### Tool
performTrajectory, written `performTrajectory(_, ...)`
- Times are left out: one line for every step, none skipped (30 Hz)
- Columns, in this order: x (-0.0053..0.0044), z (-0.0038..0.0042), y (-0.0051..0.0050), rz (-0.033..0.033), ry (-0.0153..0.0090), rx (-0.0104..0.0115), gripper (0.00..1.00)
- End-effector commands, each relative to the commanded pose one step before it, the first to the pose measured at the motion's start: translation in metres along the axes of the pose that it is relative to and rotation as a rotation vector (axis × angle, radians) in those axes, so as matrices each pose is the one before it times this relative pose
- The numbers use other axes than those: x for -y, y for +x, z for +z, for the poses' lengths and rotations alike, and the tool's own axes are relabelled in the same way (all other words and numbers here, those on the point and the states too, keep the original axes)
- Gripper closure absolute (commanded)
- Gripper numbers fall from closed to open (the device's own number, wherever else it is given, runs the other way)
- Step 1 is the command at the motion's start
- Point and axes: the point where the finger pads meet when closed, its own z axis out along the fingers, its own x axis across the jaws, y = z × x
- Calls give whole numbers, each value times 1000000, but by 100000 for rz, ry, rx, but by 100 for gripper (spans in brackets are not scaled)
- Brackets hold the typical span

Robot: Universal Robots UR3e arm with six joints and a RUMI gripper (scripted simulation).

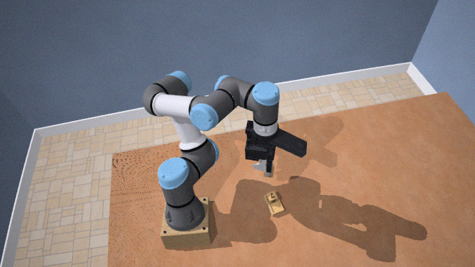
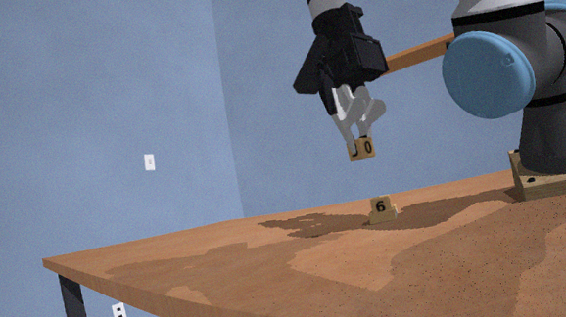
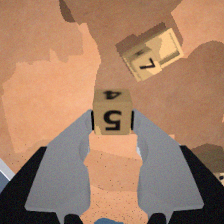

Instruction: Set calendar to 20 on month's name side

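Observation:
My gripper [image 3: 112,110] is shut on a small wooden number cube [image 3: 113,117] and holds it high above the table. In the wrist view the cube shows a 5 toward the camera and a 4 on the face beyond it. In the exterior view the held cube [image 2: 361,148] shows a 0. It also shows below the fingers in the top view [image 1: 268,172]. The wooden tray [image 1: 274,203] lies on the table below and to one side, with the other cube [image 3: 141,62] [image 2: 380,204] in one end, showing a 7 on top and a 6 on its side. The tray's other slot is empty.
The robot base [image 1: 186,225] stands on a wooden block at the table's near left. The table edge [image 2: 186,299] drops off on the far side from the base.

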Motion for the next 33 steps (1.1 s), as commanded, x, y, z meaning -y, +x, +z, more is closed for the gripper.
performTrajectory(-7296,1175,-10339,-17402,132,1280,90)
performTrajectory(-570,119,-1043,-1439,-1,3,90)
performTrajectory(-971,208,-1812,-2486,-1,6,90)
performTrajectory(-643,144,-1252,-1701,-1,4,90)
performTrajectory(-875,202,-1746,-2359,-1,6,90)
performTrajectory(-579,140,-1205,-1614,-1,4,90)
performTrajectory(0,0,0,0,0,0,90)
performTrajectory(0,0,0,0,0,0,90)
performTrajectory(-1263,265,-2612,-3671,21,10,90)
performTrajectory(-1228,375,-2850,-3568,-24,12,90)
performTrajectory(-786,225,-1905,-2481,-1,8,90)
performTrajectory(-229,69,-588,-760,0,2,90)
performTrajectory(-882,270,-2268,-2928,-1,10,90)
performTrajectory(-13,4,-36,-46,0,0,90)
performTrajectory(-771,250,-2102,-2699,1,10,90)
performTrajectory(-661,231,-1912,-2426,-1,9,90)
performTrajectory(-556,205,-1695,-2145,0,8,90)
performTrajectory(-463,180,-1483,-1868,0,7,90)
performTrajectory(-380,155,-1272,-1596,0,6,90)
performTrajectory(-296,107,-991,-1306,9,3,90)
performTrajectory(-227,71,-752,-1040,13,1,90)
performTrajectory(-169,45,-552,-800,14,0,90)
performTrajectory(-121,24,-382,-586,14,-1,90)
performTrajectory(0,0,0,0,0,0,90)
performTrajectory(0,0,0,0,0,0,90)
performTrajectory(-84,19,-274,-411,9,-1,90)
performTrajectory(-57,27,-223,-276,0,1,90)
performTrajectory(-30,15,-119,-147,0,1,90)
performTrajectory(-11,6,-45,-56,0,0,90)
performTrajectory(-2,1,-7,-8,0,0,90)
performTrajectory(0,0,0,0,0,0,90)
performTrajectory(0,0,0,0,0,0,90)
performTrajectory(0,0,0,0,0,0,90)
